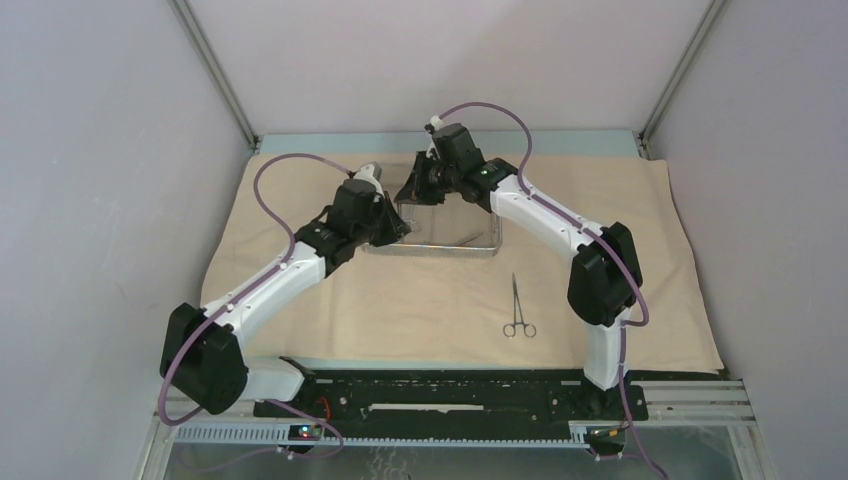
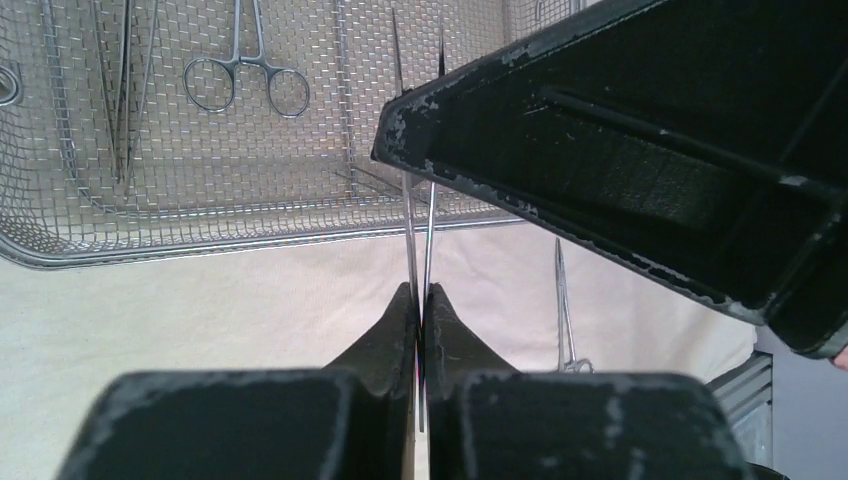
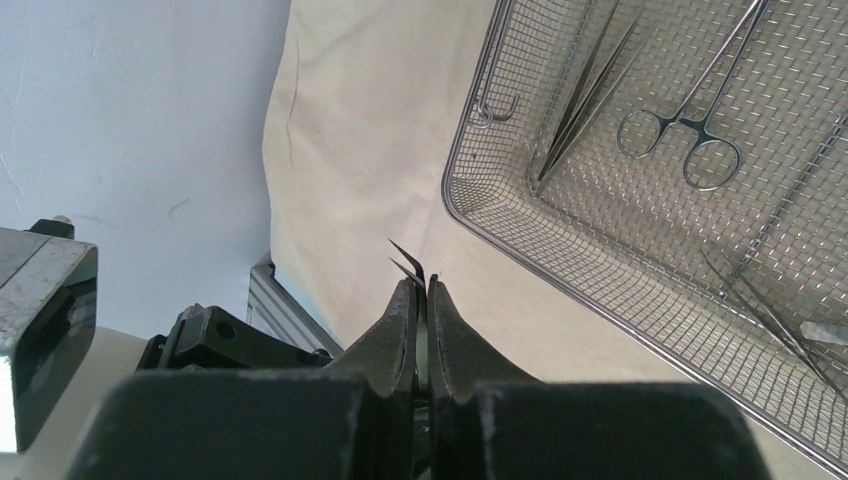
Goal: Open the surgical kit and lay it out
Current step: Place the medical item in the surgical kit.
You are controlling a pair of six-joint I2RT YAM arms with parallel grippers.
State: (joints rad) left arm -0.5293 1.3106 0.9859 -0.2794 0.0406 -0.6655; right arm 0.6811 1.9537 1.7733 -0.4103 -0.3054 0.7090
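Left end effector (image 2: 420, 292) pinches slim tweezers (image 2: 428, 235); right end effector (image 3: 421, 285) is clamped on a curved-tipped instrument (image 3: 407, 261). Crowded over the tray (image 1: 445, 250), they could collide, or the thin steel could slip.

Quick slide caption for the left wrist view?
Left gripper shut on slim tweezers over the cloth, mesh tray with forceps beyond.

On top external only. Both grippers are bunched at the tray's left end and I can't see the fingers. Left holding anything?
Observer: Yes, left gripper is shut on slim tweezers, tines running toward the tray.
Operator: Right one?
Observer: Right gripper is shut on a curved-tip steel instrument, only its tips showing. Whether it's the same piece, I cannot tell.
Operator: Tray contents?
Observer: Ring-handled forceps and long tweezers lie inside.
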